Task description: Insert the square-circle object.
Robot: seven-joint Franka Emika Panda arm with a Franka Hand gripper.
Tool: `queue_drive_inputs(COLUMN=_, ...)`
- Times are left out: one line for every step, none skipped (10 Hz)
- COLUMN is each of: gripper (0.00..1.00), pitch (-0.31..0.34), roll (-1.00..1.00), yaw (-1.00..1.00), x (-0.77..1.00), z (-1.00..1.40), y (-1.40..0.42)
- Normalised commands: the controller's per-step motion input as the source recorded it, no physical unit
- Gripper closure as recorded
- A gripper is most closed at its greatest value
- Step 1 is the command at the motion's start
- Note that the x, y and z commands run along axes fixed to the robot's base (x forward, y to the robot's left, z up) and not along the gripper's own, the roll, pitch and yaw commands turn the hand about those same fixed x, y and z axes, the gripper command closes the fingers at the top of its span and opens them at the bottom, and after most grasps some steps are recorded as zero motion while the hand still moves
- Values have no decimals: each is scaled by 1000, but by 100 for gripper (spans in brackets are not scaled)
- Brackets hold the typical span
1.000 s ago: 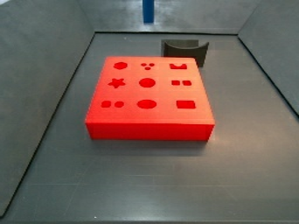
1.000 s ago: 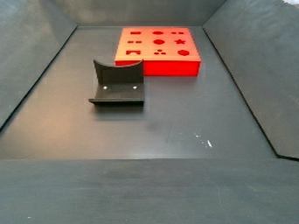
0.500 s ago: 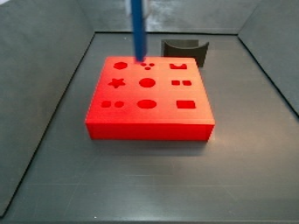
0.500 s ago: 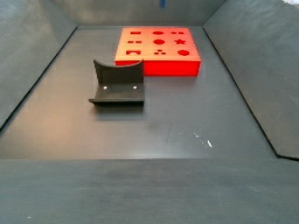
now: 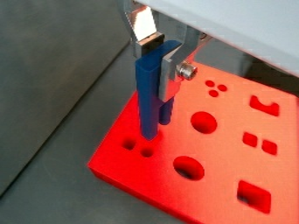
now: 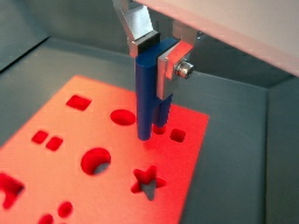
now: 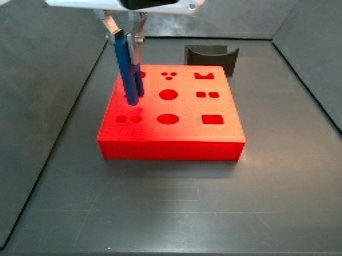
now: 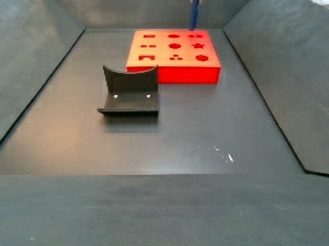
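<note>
My gripper (image 7: 116, 30) is shut on the square-circle object (image 7: 127, 70), a slim dark blue two-pronged piece that hangs upright, prongs down. In both wrist views the silver fingers (image 5: 176, 58) (image 6: 176, 58) clamp its upper end (image 5: 149, 87) (image 6: 149, 87). The prong tips hang just over the red block (image 7: 187, 125), close to the small square and round pair of holes (image 5: 142, 150) near one corner. I cannot tell whether the tips touch the block. In a side view only the piece (image 8: 195, 12) shows, above the red block (image 8: 174, 69).
A dark grey curved holder stands behind the block in a side view (image 7: 211, 56) and in front of it in a side view (image 8: 129, 92). The red block has several other shaped holes. Grey walls (image 7: 67, 120) enclose the dark floor.
The gripper has come into view in the side view. It has carried the blue piece from behind the block down and over the block's left side, towards the small pair of holes.
</note>
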Motion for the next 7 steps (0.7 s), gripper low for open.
queue_drive_inputs(gripper=100, pitch=0, roll=-64, yaw=-1000, x=0, z=-17, y=-9)
queue_drive_inputs(gripper=100, pitch=0, roll=0, yaw=-1000, x=0, z=-26, y=0)
queue_drive_inputs(gripper=100, pitch=0, roll=36, yaw=-1000, x=0, z=-26, y=0)
queue_drive_inputs(gripper=100, pitch=0, roll=40, yaw=-1000, x=0, z=-31, y=0)
queue_drive_inputs(gripper=100, pitch=0, roll=34, yaw=-1000, x=0, z=-26, y=0)
queue_drive_inputs(gripper=100, pitch=0, roll=34, yaw=-1000, x=0, z=-26, y=0)
queue_drive_inputs(gripper=100, pitch=0, roll=36, yaw=-1000, x=0, z=-26, y=0)
